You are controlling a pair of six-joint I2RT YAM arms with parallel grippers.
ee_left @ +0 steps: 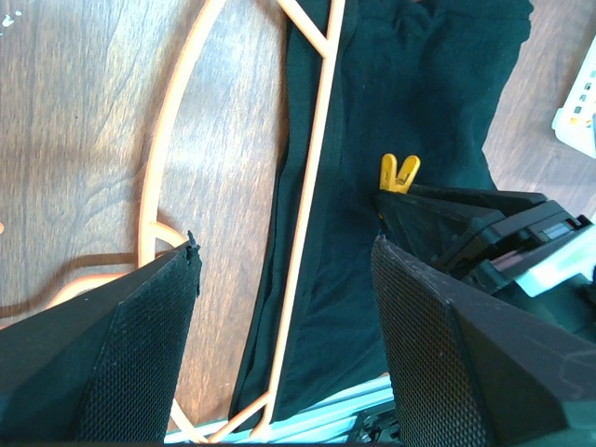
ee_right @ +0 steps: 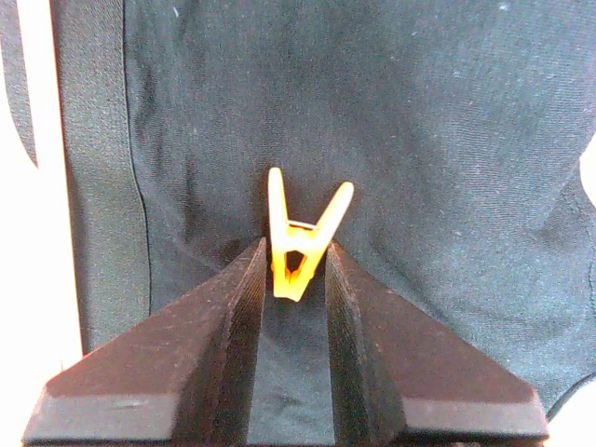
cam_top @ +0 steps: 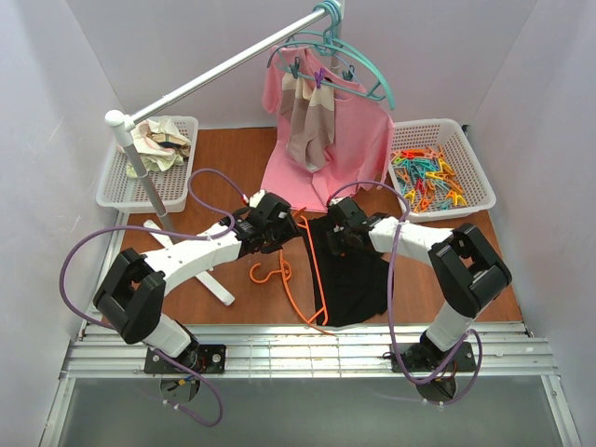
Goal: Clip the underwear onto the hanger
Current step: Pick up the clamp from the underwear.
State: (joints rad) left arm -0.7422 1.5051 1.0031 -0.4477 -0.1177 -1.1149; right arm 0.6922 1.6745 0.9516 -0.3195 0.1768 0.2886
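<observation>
The black underwear [cam_top: 358,275] lies flat on the wooden table, with the orange hanger [cam_top: 312,270] lying over its left edge. In the left wrist view the hanger's straight bar [ee_left: 312,186] runs along the underwear [ee_left: 410,93]. My left gripper [ee_left: 284,279] hovers open above that bar with nothing between its fingers. My right gripper [ee_right: 295,265] is shut on a yellow clothespin [ee_right: 300,237], squeezing its handle end so the pin's mouth gapes over the underwear [ee_right: 419,121]. The same clothespin [ee_left: 399,173] shows in the left wrist view, to the right of the bar.
A white basket [cam_top: 470,154] of coloured clothespins stands at the back right. Another white basket [cam_top: 116,186] holding cloth sits at the back left. A rail [cam_top: 214,79] carries teal hangers [cam_top: 358,70] and a pink shirt [cam_top: 358,140]. The rail's stand foot [cam_top: 219,284] lies by the left arm.
</observation>
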